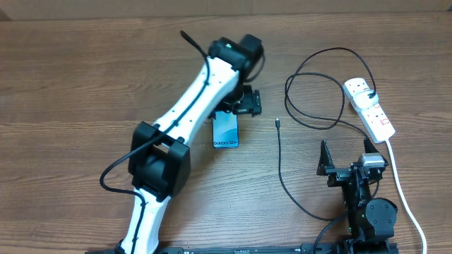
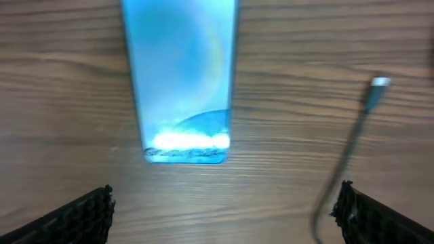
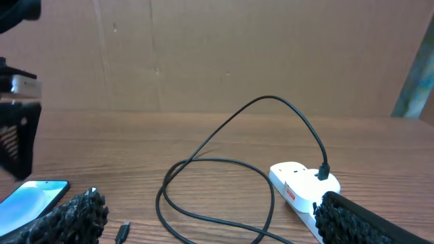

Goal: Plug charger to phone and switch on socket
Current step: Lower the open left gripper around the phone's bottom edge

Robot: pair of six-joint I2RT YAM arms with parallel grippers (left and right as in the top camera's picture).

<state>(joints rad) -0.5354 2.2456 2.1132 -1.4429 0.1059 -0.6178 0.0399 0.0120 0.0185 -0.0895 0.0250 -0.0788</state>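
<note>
While the left arm reaches slantwise across the wooden table [image 1: 85,63], the left gripper [image 1: 245,106] hangs over the far end of the phone [image 1: 226,132]. In the left wrist view its fingers [image 2: 81,217] stand wide apart with nothing between them but bare wood and a bit of black cable. The phone [image 2: 182,74] lies flat ahead of them, untouched, its blue screen up. The end with the small lettering points toward the robot.

Just right of the phone, apart from it, lies the connector tip [image 1: 277,122] of the charger [image 1: 281,169]. It also shows in the left wrist view [image 2: 378,85]. From the tip the thin black cable runs toward the robot, bends right and passes by the right arm's base. Another stretch loops widely on the far right part of the table.

The right gripper [image 1: 345,148] sits raised at the near right, its fingers [image 3: 74,213] spread apart and holding nothing. It is well clear of the phone and near the socket [image 1: 369,107].

That white strip lies slantwise at the far right. The charger's plug [image 1: 372,96] sits in it toward its far end, which the right wrist view also shows [image 3: 324,173]. A thick white cord [image 1: 402,190] leaves the strip's near end and runs toward the robot along the right side.
</note>
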